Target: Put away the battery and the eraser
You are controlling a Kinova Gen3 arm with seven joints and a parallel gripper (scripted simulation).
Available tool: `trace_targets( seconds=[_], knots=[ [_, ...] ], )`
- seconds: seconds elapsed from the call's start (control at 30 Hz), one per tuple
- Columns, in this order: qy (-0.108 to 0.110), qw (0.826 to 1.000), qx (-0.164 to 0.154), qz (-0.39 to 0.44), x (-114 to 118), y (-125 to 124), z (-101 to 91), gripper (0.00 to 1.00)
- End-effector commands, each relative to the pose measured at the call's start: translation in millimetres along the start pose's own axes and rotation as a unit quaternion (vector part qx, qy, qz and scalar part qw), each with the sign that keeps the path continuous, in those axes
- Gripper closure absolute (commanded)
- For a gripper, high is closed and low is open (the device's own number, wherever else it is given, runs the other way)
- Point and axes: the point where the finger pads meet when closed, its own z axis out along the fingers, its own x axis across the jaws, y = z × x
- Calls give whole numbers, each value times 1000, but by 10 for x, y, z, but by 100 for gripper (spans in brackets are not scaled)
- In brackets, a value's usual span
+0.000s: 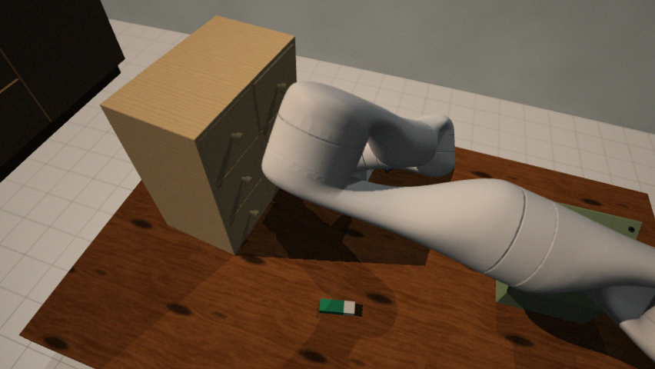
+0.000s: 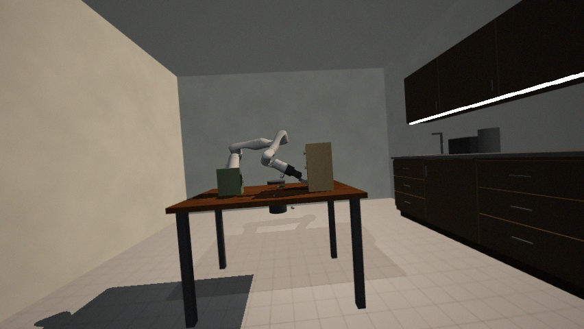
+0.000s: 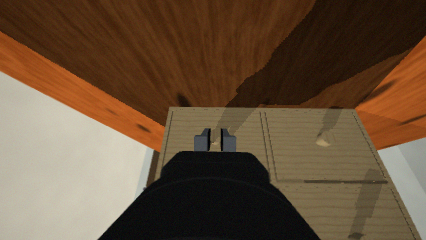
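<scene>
The small wooden chest (image 1: 183, 91) (image 2: 319, 165) (image 3: 310, 200) stands on the table with all drawers pushed in. In the wrist view, which is upside down, my gripper (image 3: 215, 136) (image 2: 303, 179) is at the chest's front, at the row nearest the table top. Its two fingers are closed on that drawer's small knob (image 3: 215, 144). In the top view my arm hides the gripper. A small green, white and black block (image 1: 341, 306), probably the eraser, lies on the table in front of the chest. I cannot make out the nine-volt battery.
The neighbouring drawer's knob (image 3: 324, 139) is beside my fingers. My arm's green base block (image 1: 573, 302) (image 2: 229, 181) sits at the table's far end from the chest. The table edge (image 3: 75, 90) is close beside the chest. Dark kitchen cabinets (image 2: 511, 192) line the wall.
</scene>
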Motion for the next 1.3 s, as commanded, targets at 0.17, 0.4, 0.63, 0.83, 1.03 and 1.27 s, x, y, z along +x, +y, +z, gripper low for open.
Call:
trace_targets(
  seconds=[0.17,0.4,0.63,0.83,1.03,1.27],
  knots=[
    [0,1000,-1,0,-2,12,-3,63],
    [0,1000,-1,0,-2,3,-19,63],
    [0,1000,-1,0,-2,-11,-44,63],
    [0,1000,-1,0,-2,-37,-89,63],
    [0,1000,-1,0,-2,-73,-150,63],
    [0,1000,-1,0,-2,-107,-209,63]
  ],
)
